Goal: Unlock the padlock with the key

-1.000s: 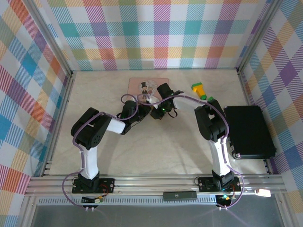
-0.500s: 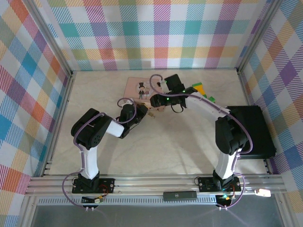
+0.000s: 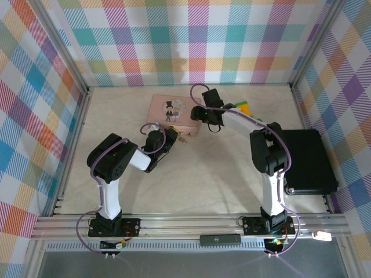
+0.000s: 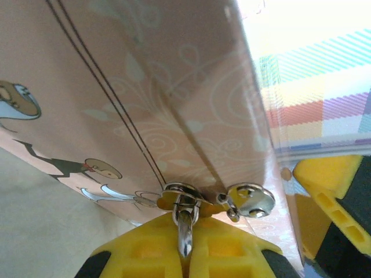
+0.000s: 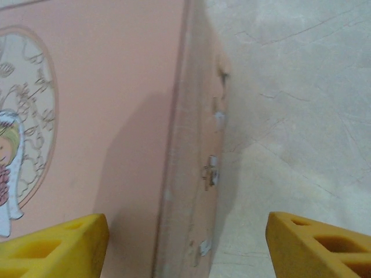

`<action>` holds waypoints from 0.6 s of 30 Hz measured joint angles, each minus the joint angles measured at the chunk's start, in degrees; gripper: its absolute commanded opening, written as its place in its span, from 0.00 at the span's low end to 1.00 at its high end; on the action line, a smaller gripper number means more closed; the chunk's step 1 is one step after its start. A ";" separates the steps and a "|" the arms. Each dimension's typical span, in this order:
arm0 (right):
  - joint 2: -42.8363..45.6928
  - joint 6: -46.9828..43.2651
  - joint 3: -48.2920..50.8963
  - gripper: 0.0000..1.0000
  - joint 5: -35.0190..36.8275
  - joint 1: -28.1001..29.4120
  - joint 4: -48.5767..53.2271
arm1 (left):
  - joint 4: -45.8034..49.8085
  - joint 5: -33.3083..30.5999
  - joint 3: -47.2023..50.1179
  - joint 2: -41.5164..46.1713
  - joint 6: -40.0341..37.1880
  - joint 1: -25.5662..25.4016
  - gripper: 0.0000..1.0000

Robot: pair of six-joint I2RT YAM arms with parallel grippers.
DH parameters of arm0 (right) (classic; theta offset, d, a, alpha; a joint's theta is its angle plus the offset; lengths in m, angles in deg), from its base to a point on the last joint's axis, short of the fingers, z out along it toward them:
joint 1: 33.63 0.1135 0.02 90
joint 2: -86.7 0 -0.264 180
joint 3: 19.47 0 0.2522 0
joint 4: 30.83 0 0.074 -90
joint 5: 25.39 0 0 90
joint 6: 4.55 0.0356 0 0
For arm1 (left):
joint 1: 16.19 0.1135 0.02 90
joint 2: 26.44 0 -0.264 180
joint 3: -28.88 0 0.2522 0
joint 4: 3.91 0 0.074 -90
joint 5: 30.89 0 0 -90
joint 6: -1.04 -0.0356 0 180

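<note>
Right gripper [image 5: 186, 231] has swung to upper centre over the pink tin [image 3: 165, 110], fingers wide, holding nothing — unlocking looks paused; left gripper [image 4: 184, 246] stays pinched on the padlock [image 4: 184, 229] by its shackle.

A pink rectangular tin [image 3: 170, 110] with cartoon figures on its lid sits at the far middle of a pale marbled desk [image 3: 203, 179]. To its right, nearby, lies a yellow and green toy block [image 3: 246, 109]. A flat black case [image 3: 306, 162] rests along the desk's right edge. Pastel plaid walls [image 3: 191, 40] enclose the left, far and right sides.
</note>
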 measured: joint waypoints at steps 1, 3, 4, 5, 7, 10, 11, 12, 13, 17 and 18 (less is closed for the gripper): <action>0.15 1.22 0.85 0.71 -0.15 0.04 -1.25 | -0.90 -0.61 0.52 0.00 0.57 0.00 0.00; 1.11 4.09 3.10 0.70 -0.15 0.50 -3.56 | -3.06 -2.29 1.62 -0.28 2.10 -0.13 0.00; 1.44 5.33 4.00 0.70 -0.22 0.68 -4.35 | -4.07 -3.06 2.03 -0.52 2.91 -0.15 0.00; 1.84 6.93 5.07 0.69 -0.42 0.87 -5.46 | -5.40 -4.04 2.49 -0.90 3.91 -0.28 0.00; 2.29 10.05 6.84 0.69 -0.66 1.09 -7.56 | -8.02 -5.75 2.93 -1.92 6.12 -0.70 0.00; 2.82 14.43 9.07 0.68 -0.76 1.36 -10.67 | -11.93 -7.93 2.99 -3.87 8.87 -1.33 0.00; 2.91 15.67 9.62 0.68 -0.52 1.49 -11.52 | -12.63 -8.28 2.99 -4.17 9.42 -1.40 0.00; 2.93 16.81 9.97 0.67 -0.26 1.68 -12.31 | -12.90 -8.55 2.99 -4.26 9.92 -1.40 0.00; 2.93 17.55 10.12 0.67 0.00 1.79 -12.61 | -12.90 -8.74 3.02 -4.26 10.27 -1.38 0.00; 2.95 19.08 10.36 0.67 0.55 2.40 -13.33 | -13.75 -8.22 4.31 -3.87 10.78 -0.72 0.00; 2.95 19.08 10.36 0.67 0.57 2.62 -13.33 | -13.84 -7.87 4.85 -3.54 10.82 -0.39 0.00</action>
